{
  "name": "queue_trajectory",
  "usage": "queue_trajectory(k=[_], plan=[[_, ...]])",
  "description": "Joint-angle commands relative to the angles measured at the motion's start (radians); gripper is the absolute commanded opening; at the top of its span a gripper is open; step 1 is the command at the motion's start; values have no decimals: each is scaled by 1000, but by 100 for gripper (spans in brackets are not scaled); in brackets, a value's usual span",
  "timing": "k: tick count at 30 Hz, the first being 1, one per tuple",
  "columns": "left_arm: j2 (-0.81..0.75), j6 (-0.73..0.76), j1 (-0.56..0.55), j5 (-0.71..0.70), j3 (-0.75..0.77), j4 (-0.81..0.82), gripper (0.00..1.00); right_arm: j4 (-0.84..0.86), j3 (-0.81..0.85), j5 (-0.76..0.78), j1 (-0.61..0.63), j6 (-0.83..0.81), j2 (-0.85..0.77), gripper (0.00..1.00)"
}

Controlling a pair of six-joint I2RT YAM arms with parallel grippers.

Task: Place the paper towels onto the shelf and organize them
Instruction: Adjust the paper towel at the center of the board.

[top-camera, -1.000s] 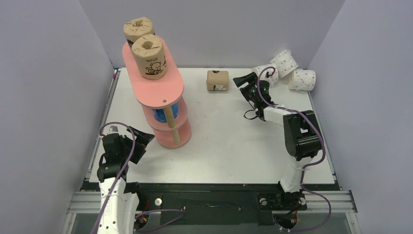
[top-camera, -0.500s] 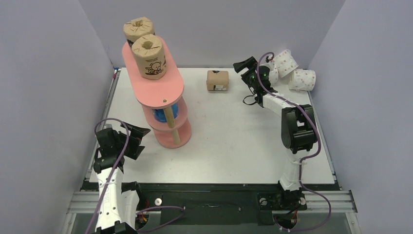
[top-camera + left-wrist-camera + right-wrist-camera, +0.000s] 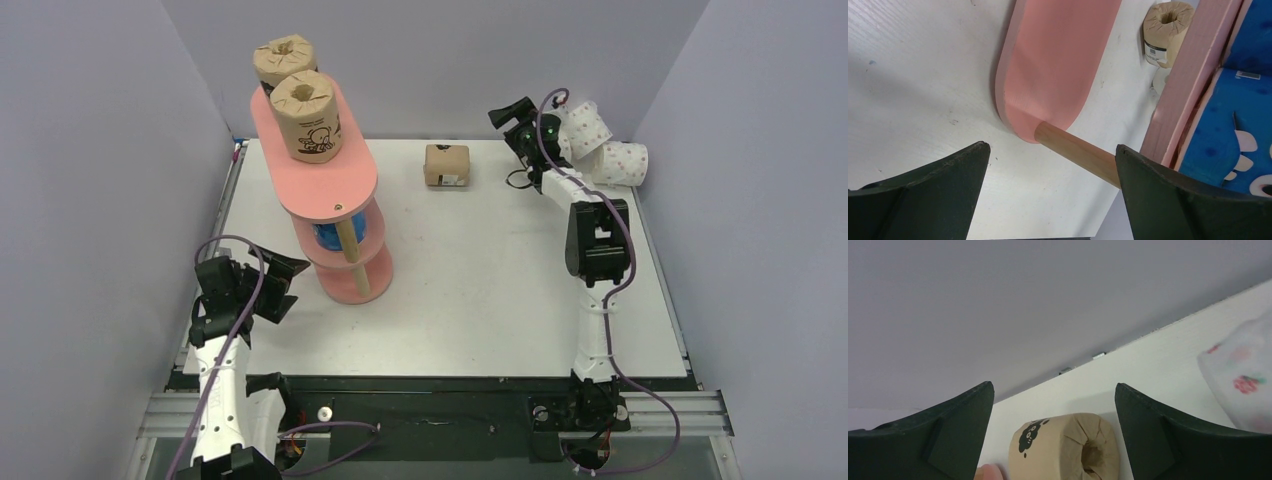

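Standing on top of the shelf, holes up, are two brown rolls, with blue rolls one board lower. Another brown roll lies on its side on the table, between the shelf and the dotted rolls. My left gripper gapes empty by the shelf's foot, my right gripper by the dotted rolls.

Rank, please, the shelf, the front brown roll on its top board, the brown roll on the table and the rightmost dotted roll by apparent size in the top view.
1. shelf, clearly largest.
2. front brown roll, helped by nearness to the camera.
3. table brown roll and rightmost dotted roll: alike, unranked.
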Motion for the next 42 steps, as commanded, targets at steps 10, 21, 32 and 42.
queue_trajectory(k=[10,21,32,42], plan=[[4,56,-18,2,48,-13,96,-27,104,-65,96,-43,107,86],[-10,36,-20,14,26,10,97,-12,68,-78,127,-26,122,85],[-16,19,-25,22,25,21,97,106,-150,-70,169,43,11,82],[-56,4,-29,25,-3,18,97,175,-317,-47,225,66,-110,81]])
